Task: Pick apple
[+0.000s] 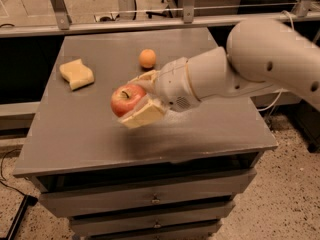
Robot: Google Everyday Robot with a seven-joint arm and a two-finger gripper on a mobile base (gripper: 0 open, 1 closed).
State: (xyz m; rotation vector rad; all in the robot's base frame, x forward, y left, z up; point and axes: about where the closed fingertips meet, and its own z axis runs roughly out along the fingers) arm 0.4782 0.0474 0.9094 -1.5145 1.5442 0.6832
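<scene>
Grey cabinet top (pixel 75 134) over drawers (pixel 155 199), rails and floor behind; lighting dim and warm.

Arm (pixel 260 59) entered from 3 o'clock and reached toward 9 o'clock across the middle of the top; gripper (pixel 131 103) stood at its 9 o'clock end, near the centre of the top.

Gripper was pinching the apple (pixel 125 98); one pale finger lay over the apple's far side at 1 o'clock, the other under its near side at 5 o'clock; both touching the fruit.

Apple sat directly between the fingers, stem dimple facing up; being round, it offered no long axis to favour.

Shadow fell on the top at 5 o'clock of the apple and apart from it; judged that the apple was clear of the surface, so pick largely complete.

Orange (pixel 147 58) lay at 1 o'clock of the apple, near but apart; sponge (pixel 76 74) at 10 o'clock, well apart; neither touched.

Risk noted: a round fruit could roll out of the pinch on a quick swing.
</scene>
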